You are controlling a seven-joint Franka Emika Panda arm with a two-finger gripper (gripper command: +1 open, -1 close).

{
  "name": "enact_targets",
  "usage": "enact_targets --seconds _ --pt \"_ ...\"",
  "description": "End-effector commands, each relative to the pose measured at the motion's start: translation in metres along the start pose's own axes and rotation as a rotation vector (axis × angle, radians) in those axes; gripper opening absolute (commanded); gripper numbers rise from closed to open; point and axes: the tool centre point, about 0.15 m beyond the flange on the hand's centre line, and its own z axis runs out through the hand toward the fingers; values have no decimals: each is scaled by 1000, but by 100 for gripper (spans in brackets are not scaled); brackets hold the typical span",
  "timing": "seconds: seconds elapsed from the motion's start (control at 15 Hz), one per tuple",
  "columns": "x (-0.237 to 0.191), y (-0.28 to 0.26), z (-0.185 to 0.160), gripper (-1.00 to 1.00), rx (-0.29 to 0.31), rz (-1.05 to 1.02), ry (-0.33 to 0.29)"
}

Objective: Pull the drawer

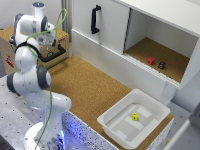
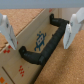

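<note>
The drawer is a tan box front [image 1: 59, 40] at the exterior view's left, printed with small red and blue marks [image 2: 20, 62]. It carries a black bar handle [image 1: 54, 54], which runs slantwise across the wrist view [image 2: 45, 44]. My gripper [image 1: 49, 49] hangs well above that handle. In the wrist view the gripper [image 2: 38, 44] is open, its white fingers [image 2: 6, 30] standing on either side of the handle, the far one close to the handle's end. Nothing is held.
A white cabinet with a black door handle [image 1: 95, 19] stands at the back. Its open compartment holds a red block [image 1: 150, 60] and a dark block [image 1: 162, 64]. A white bin [image 1: 117, 129] with a small yellow piece [image 1: 135, 116] sits on the cork board [image 1: 90, 85].
</note>
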Motion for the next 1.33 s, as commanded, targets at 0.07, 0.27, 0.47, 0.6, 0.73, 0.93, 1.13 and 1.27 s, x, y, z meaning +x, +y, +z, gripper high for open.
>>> enact_targets --seconds 0.07,0.27,0.47,0.6,0.73,0.93,1.13,1.27 --pt "23 24 27 100 78 48 -52" --pt "23 24 27 100 78 48 -52" --pt "23 24 27 100 78 48 -52" --pt "23 24 27 100 78 48 -52" --pt "22 23 29 100 23 92 -102" --pt "53 46 51 100 62 246 -270" --pt "87 63 55 100 83 327 -300" --pt "107 60 57 100 76 330 -312"
